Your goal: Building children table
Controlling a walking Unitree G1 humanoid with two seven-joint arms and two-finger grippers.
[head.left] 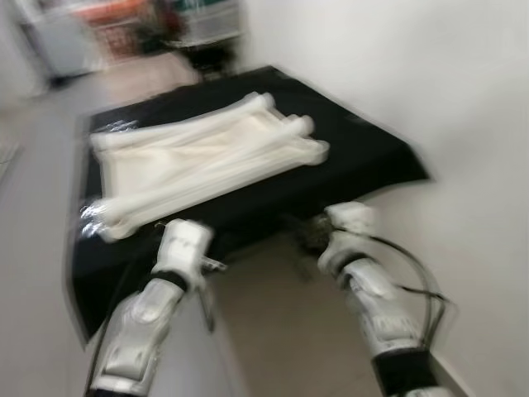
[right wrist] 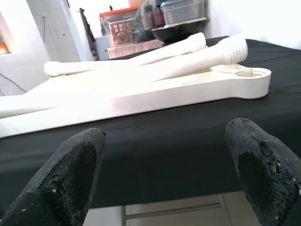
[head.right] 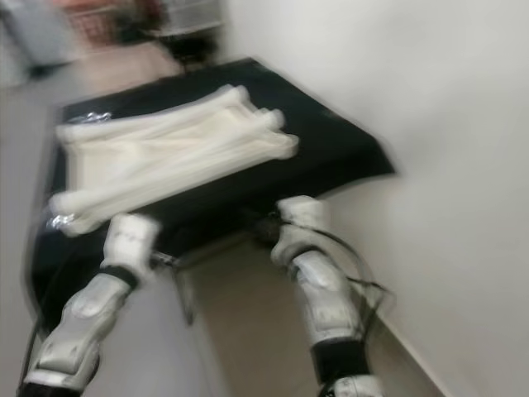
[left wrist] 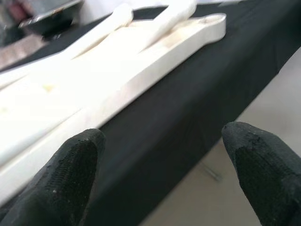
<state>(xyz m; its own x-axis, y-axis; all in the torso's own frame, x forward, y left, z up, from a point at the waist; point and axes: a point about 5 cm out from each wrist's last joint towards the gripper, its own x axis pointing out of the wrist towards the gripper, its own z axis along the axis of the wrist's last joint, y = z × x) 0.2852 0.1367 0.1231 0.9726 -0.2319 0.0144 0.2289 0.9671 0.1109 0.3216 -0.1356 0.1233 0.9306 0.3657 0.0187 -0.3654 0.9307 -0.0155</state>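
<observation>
Both wrist views show left pincer [left wrist: 160, 174] and right pincer [right wrist: 164, 176] open, empty, facing cream table parts [head.left: 207, 161] on black tabletop [head.left: 364, 157]; head views blur this

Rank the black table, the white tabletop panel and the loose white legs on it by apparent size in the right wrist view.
1. black table, spanning the frame
2. white tabletop panel
3. loose white legs, each slimmer than the panel; the two look alike, so they stay unranked.

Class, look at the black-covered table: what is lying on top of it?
On the black-covered table lie cream table parts: a flat tabletop with long legs laid over it. The surface beneath them is visible around them.
</observation>
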